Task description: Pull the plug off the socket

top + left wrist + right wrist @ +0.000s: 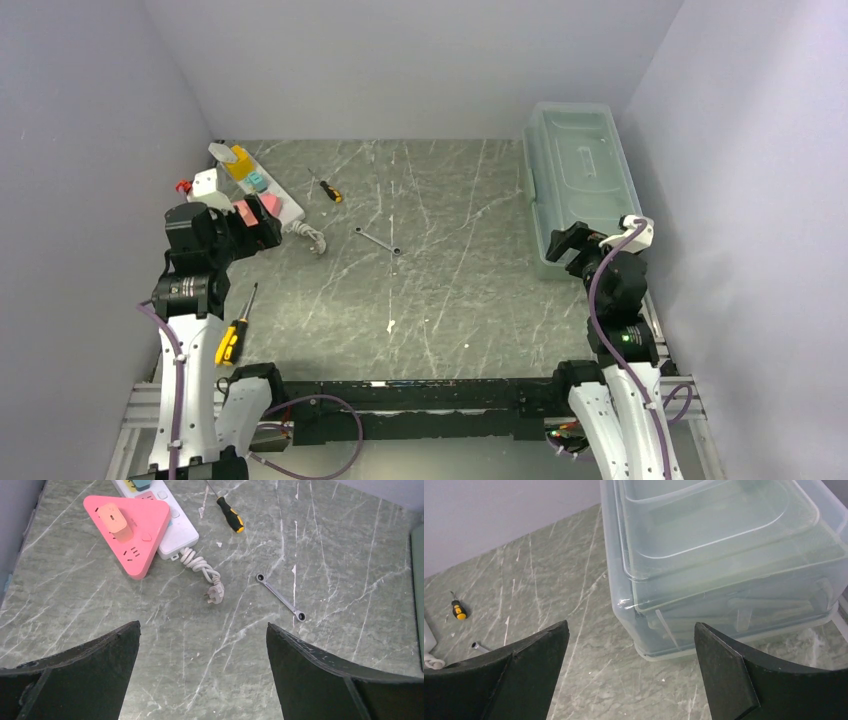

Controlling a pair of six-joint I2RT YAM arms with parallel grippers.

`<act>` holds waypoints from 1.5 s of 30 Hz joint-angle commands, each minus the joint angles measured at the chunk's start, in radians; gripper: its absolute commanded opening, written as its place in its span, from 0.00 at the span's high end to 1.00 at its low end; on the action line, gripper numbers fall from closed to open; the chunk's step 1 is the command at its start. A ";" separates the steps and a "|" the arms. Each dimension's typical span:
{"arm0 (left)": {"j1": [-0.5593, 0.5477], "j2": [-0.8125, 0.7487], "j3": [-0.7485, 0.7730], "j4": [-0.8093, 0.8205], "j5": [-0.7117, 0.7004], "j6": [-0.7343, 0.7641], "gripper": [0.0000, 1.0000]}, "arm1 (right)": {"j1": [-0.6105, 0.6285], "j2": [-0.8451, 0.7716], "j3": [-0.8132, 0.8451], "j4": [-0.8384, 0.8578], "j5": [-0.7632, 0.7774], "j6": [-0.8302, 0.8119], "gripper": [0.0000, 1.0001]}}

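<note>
Left claw (250, 228) hangs wide open and is gripping nothing. In its wrist view both black fingers (85, 675) stand far apart with bare table (450, 300) between them.

The right claw (560, 243) is released as well, spread wide and empty, parked at three o'clock beside the clear bin (580, 180). In the right wrist view the bin's near wall lies just beyond the gap between its fingers.

The power strip (270, 190) lies at ten o'clock on the table, slanting away toward the back-left corner. Yellow and teal blocks stand on its far stretch.

From the left wrist, the near end of the strip is at eleven o'clock. A pink triangular adapter (132, 527) overlaps that end, and a small peach plug (116, 521) stands upright in the adapter's top face. The claw is well short of both and touches neither.

The strip's white cord (200, 567) coils out at twelve o'clock, with its pronged end lying loose on the stone.

A little screwdriver (231, 516) with a black-and-yellow handle lies at one o'clock, just right of the strip. A wrench (280, 597) lies flat at two o'clock, apart from everything.

Overhead, a bigger yellow-handled screwdriver (235, 325) sits at eight o'clock, close beside the left arm.
</note>
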 commanded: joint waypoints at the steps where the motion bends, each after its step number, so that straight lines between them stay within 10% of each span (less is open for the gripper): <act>1: 0.005 -0.019 -0.011 0.019 -0.038 -0.005 0.00 | -0.003 -0.030 0.037 0.021 -0.010 0.007 0.00; 14: 0.005 0.082 -0.013 0.065 -0.084 -0.085 0.04 | -0.004 -0.050 0.023 0.045 0.005 -0.002 0.00; 33: -0.088 0.775 0.161 0.249 -0.142 -0.185 0.25 | -0.003 -0.055 0.020 0.030 0.046 0.011 0.00; 45: -0.113 0.946 0.200 0.277 -0.140 -0.195 0.38 | -0.003 -0.050 0.020 0.035 0.046 0.008 0.00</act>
